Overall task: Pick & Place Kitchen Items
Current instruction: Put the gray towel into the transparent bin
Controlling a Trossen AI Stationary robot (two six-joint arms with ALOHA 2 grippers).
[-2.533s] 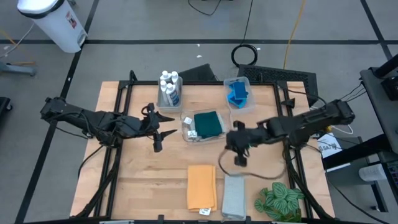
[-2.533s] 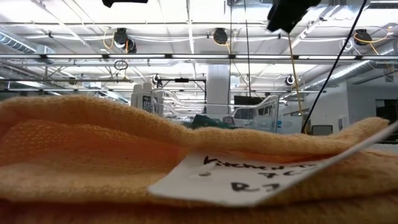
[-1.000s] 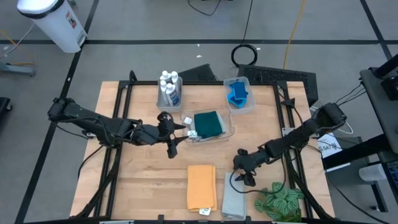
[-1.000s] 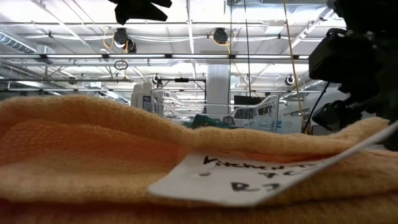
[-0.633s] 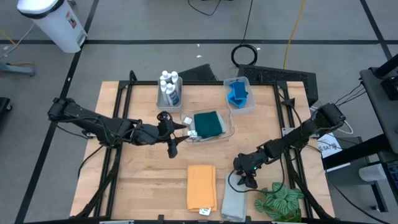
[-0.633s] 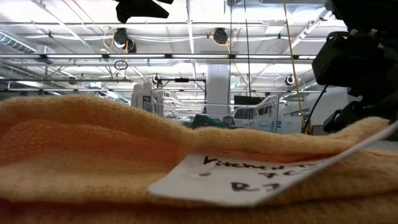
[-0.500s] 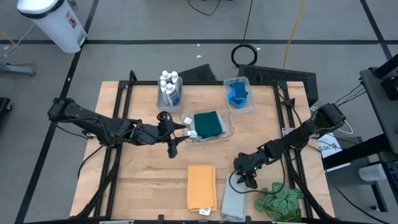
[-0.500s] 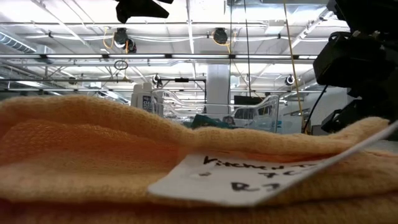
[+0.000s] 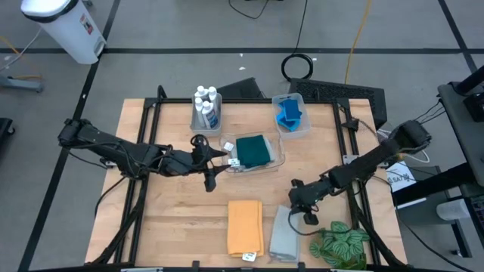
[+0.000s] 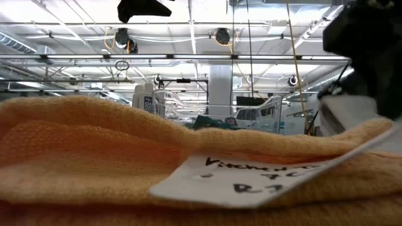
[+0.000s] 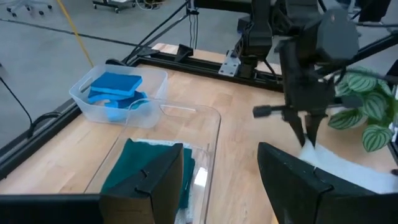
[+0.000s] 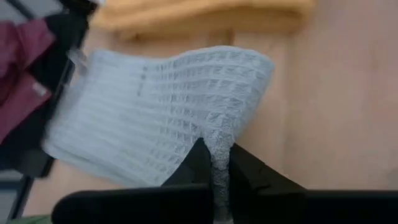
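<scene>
A: What is on the pale wooden worktop (image 9: 174,219)?

B: Biggest first: at the near edge a flat folded orange cloth (image 9: 244,227) with a white handwritten tag, and just right of it a folded light grey waffle-weave cloth (image 9: 284,236). Its far corner is lifted off the wood. Near the right corner sits a green leafy plant with pale veins (image 9: 340,243).

A: And toward the back?

B: A clear plastic bin in the middle (image 9: 277,151) holds a folded dark green cloth (image 9: 252,149). A second clear bin at the back right (image 9: 299,99) holds wavy blue sponges (image 9: 288,113). At the back left, small white bottles (image 9: 205,101) stand together in a container.

A: The arms?

B: The right tool (image 9: 305,214) is down at the grey cloth's far corner. In its wrist view the two dark fingers (image 12: 198,163) are closed together with a pinch of the grey weave between them. The left tool (image 9: 213,160) hangs at the left side of the middle bin, its fingers (image 11: 155,180) spread apart with nothing between them; past them the dark green cloth shows in the bin.
</scene>
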